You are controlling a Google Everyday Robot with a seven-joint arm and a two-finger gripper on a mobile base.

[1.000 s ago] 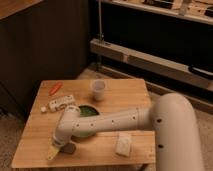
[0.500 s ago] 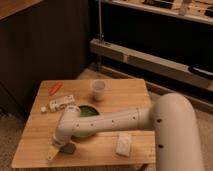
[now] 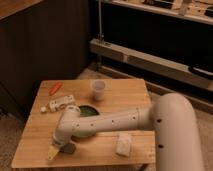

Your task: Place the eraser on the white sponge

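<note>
Camera view, tool (image 3: 53,152) at front-left of table (image 3: 30,156), eraser (image 3: 69,148) just beside it

The arm (image 3: 115,121) is off-white and smooth: a fat rounded tube at the shoulder end, then a slimmer link dotted with small dark holes, then a rounded joint. Below that joint the pale yellow gripper (image 3: 54,151) tapers, low over the table (image 3: 100,149).

Lab-like room: metal rack (image 3: 150,54), table (image 3: 127,90), gripper (image 3: 53,152) over its near edge
</note>
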